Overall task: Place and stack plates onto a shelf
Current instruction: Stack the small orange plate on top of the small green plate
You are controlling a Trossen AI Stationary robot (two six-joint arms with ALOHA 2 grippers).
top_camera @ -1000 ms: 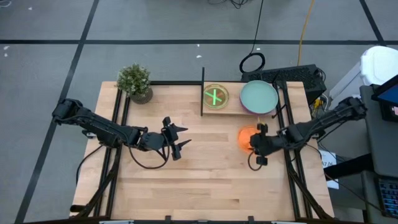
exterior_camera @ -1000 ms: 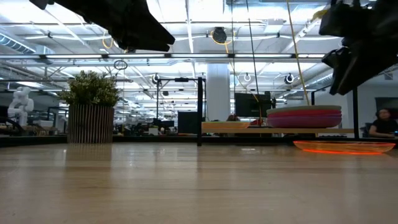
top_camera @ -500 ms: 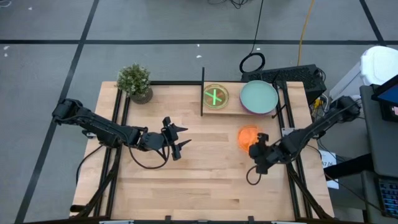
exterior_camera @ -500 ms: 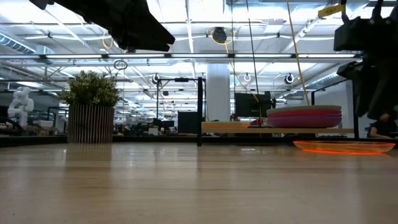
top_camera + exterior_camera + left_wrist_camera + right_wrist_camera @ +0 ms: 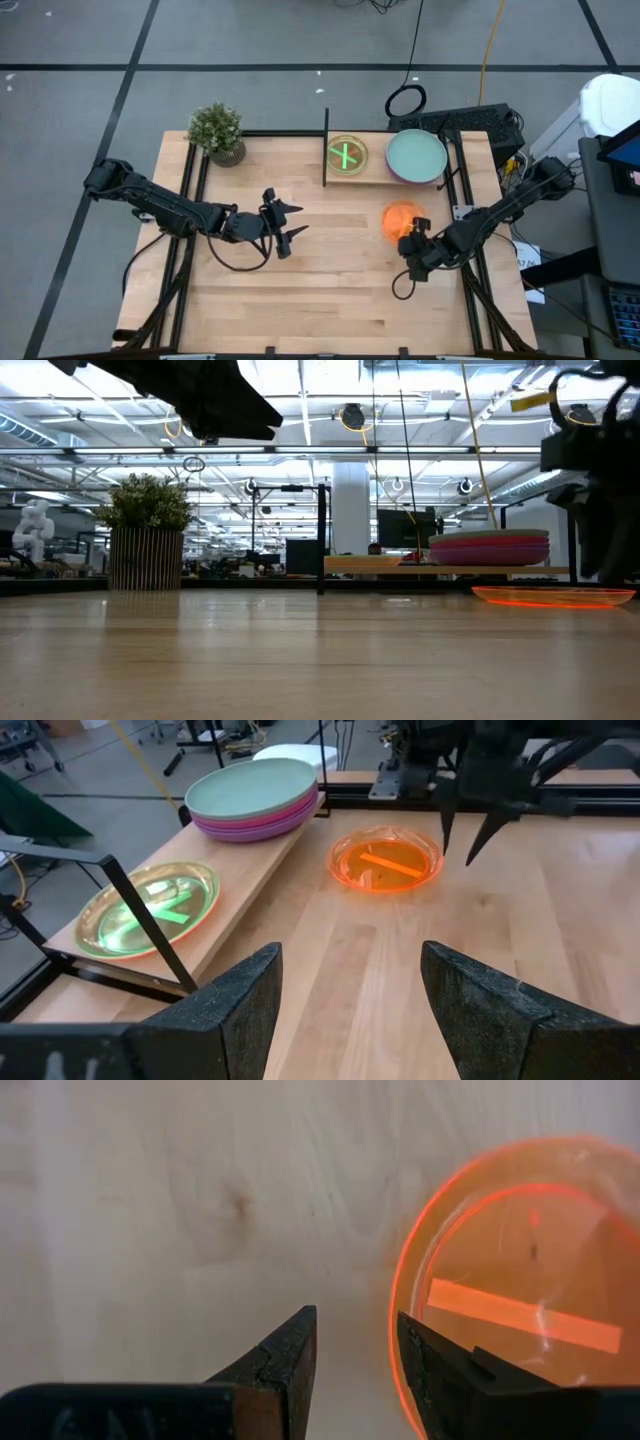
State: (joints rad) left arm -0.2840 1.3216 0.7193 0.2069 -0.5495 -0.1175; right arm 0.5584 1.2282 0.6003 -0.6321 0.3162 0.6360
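Note:
The translucent orange plate (image 5: 399, 217) lies flat on the table just in front of the shelf (image 5: 378, 176). On the shelf, a green translucent plate (image 5: 347, 155) lies beside the black upright panel (image 5: 326, 148). A stack of larger plates with the pale teal one (image 5: 416, 156) on top sits at the other end. My right gripper (image 5: 355, 1342) is open and hangs, fingers down, at the orange plate's near rim (image 5: 400, 1340), not clearly touching it. My left gripper (image 5: 290, 226) waits open over the table's middle.
A potted plant (image 5: 217, 131) stands at the table's far left corner. Bare wood lies between the two grippers and toward the near edge. Black frame rails (image 5: 462, 180) run along the table's right side, close to the right arm.
My right gripper has drawn back from above the orange plate toward the table's near edge and has come lower, so its fingers now hang by the plate's near rim. The plate and my left arm have stayed put.

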